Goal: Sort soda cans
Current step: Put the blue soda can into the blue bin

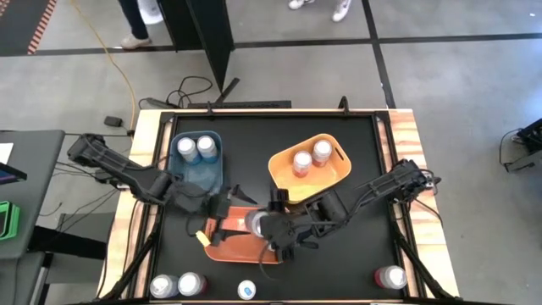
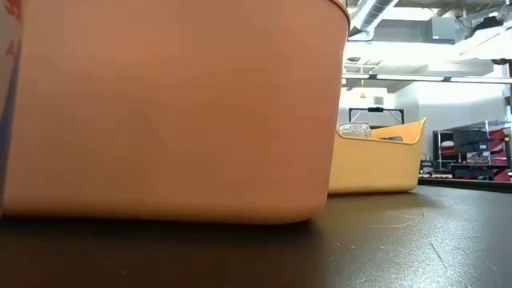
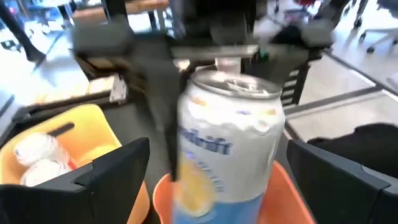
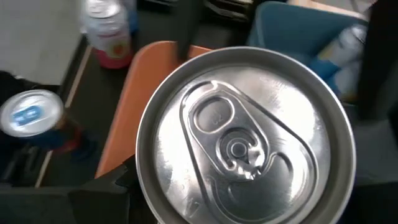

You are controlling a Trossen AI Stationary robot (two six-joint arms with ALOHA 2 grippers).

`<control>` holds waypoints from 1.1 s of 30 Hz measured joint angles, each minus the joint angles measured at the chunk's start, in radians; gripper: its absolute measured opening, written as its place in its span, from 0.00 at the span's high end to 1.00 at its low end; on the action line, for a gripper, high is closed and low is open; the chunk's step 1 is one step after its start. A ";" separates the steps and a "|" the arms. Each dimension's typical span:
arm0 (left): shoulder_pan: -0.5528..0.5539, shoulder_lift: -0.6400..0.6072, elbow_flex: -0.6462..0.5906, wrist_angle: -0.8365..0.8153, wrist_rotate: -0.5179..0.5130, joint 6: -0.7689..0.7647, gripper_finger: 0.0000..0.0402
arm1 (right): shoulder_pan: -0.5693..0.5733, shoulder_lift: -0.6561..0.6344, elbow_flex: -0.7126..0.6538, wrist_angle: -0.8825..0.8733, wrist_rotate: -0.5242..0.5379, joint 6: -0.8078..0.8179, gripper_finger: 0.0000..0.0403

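Soda can (image 3: 227,149), orange bin (image 1: 246,246) beneath, fingers (image 3: 112,174) flanking

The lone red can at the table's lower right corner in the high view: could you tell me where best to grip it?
Grip the red can across its body, below the silver top, coming down from above: it stands upright with bare table around it. It lies on the right arm's side, but the right gripper is shut on a blue-labelled can.
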 joint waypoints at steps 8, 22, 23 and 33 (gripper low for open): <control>-0.056 -0.074 0.001 -0.121 -0.100 -0.024 0.07 | 0.031 0.001 -0.001 0.084 -0.007 -0.072 0.30; -0.081 0.047 0.001 -0.107 -0.021 -0.070 0.07 | 0.008 0.002 0.028 0.150 -0.012 -0.121 0.30; -0.080 0.059 0.001 -0.106 -0.028 -0.068 0.07 | 0.004 0.002 0.028 0.152 -0.017 -0.121 0.30; -0.062 0.128 0.001 -0.054 -0.082 -0.051 0.11 | 0.003 0.002 0.028 0.174 -0.011 -0.148 0.30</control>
